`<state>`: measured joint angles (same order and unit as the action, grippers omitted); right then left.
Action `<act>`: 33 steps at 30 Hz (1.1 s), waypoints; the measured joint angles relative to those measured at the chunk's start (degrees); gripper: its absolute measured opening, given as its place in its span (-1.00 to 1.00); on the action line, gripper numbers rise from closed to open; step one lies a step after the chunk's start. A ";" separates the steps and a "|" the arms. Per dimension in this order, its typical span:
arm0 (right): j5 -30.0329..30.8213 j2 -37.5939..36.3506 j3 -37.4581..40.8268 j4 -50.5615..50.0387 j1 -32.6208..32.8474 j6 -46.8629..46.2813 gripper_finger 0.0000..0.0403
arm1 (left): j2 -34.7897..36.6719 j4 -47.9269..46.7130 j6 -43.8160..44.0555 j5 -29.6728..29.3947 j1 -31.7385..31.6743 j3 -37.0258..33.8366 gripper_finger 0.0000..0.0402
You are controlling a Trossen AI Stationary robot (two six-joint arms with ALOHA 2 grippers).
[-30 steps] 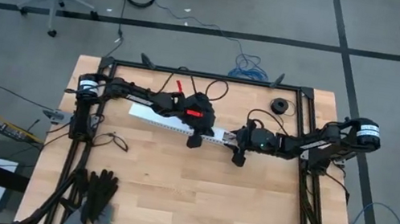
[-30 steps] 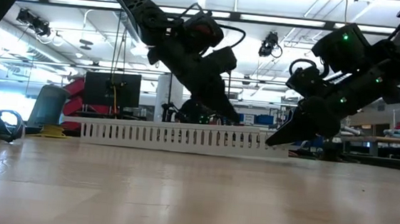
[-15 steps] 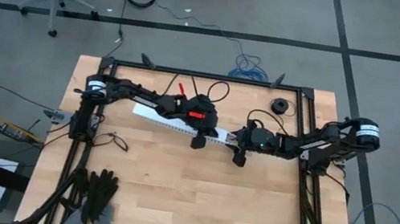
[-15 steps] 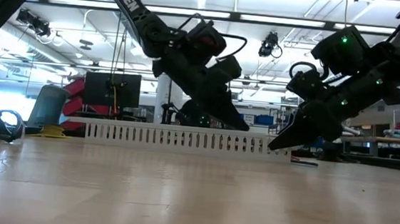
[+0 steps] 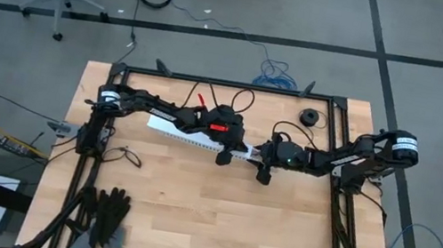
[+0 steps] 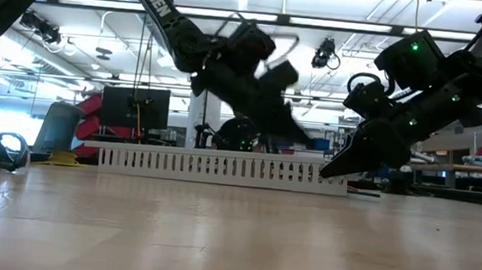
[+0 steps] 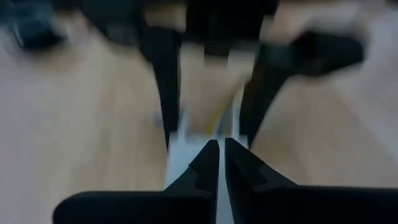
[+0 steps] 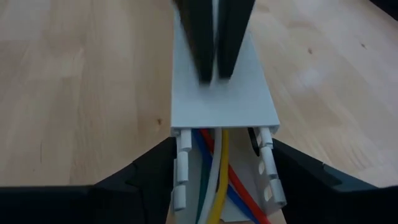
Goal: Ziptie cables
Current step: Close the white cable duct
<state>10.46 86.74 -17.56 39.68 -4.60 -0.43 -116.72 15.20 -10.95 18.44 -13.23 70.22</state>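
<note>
A long white slotted channel (image 5: pixel 175 132) lies on the table's far half, running left to right. The cables (image 8: pixel 217 168), red, blue, yellow, white and green, lie inside it under a white cover (image 8: pixel 242 99) and show at its right end. My left gripper (image 8: pixel 214 62) is shut, its tips on the cover near that end; it is blurred in the low view (image 6: pixel 305 140). My right gripper (image 8: pixel 222 146) is at the channel's right end (image 5: pixel 250 154), one finger on either side of it. My left gripper has its shut fingertips (image 8: pixel 205 71) on the top of the white cover, a short way in from the channel's right end. It slants down from the table's left, lying along the channel. My right gripper holds the channel's right end between its two fingers, one finger (image 8: pixel 155 165) against each slotted side wall (image 8: pixel 181 168). It comes from the table's right, slanting down, in line with the channel. The channel lies flat on the table.
Black gloves (image 5: pixel 109 213) lie near the front left corner. A black roll (image 5: pixel 308 116) sits at the far right, and a pair of glasses (image 5: pixel 130 157) at the left. The near half of the wooden table (image 5: pixel 232 225) is free room.
My left gripper has slid along the channel's top toward the right gripper, and it is still moving. It has stayed shut. The right gripper and the channel have kept their place.
</note>
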 joint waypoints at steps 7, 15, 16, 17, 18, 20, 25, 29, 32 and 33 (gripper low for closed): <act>0.09 -0.02 -0.02 -0.04 0.00 0.00 0.11 | 5.98 -2.31 -3.47 0.86 -0.19 0.22 -1.00; 0.24 -0.02 -0.02 0.36 0.01 0.00 0.10 | 8.12 -7.86 -4.09 -0.70 -0.64 -2.96 -1.00; 0.24 -0.02 -0.02 0.40 0.02 0.00 0.10 | 8.12 -7.63 -3.74 -0.82 -0.60 -3.64 -1.00; 0.24 -0.02 -0.02 0.42 0.00 0.00 0.10 | 8.12 -6.94 -3.58 -0.82 -0.60 -4.28 -1.00; 0.24 -0.02 -0.02 0.50 0.00 0.00 0.10 | 8.12 -5.61 -3.38 -0.85 -0.61 -4.91 -1.00; 0.24 -0.02 -0.02 0.67 0.01 0.00 0.09 | 8.12 -3.20 -2.27 -1.04 -0.64 -6.19 -1.00; 0.26 -0.02 -0.02 0.88 0.02 0.00 0.10 | 6.68 -3.31 -1.39 -5.10 -0.64 -6.91 -1.00; 0.26 0.07 0.13 0.74 0.02 -0.04 0.09 | 4.34 -1.22 -0.08 -3.04 -0.68 -6.91 -1.00; 0.25 0.09 0.13 0.50 0.02 -0.04 0.09 | 2.77 2.15 0.79 -2.08 -0.54 -6.91 -1.00; 0.25 0.09 0.13 0.47 0.02 -0.04 0.09 | 2.37 3.41 0.88 -1.68 -0.42 -6.91 -1.00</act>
<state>10.71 86.83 -17.43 40.15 -4.58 -0.47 -114.35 18.61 -10.08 16.76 -13.65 63.31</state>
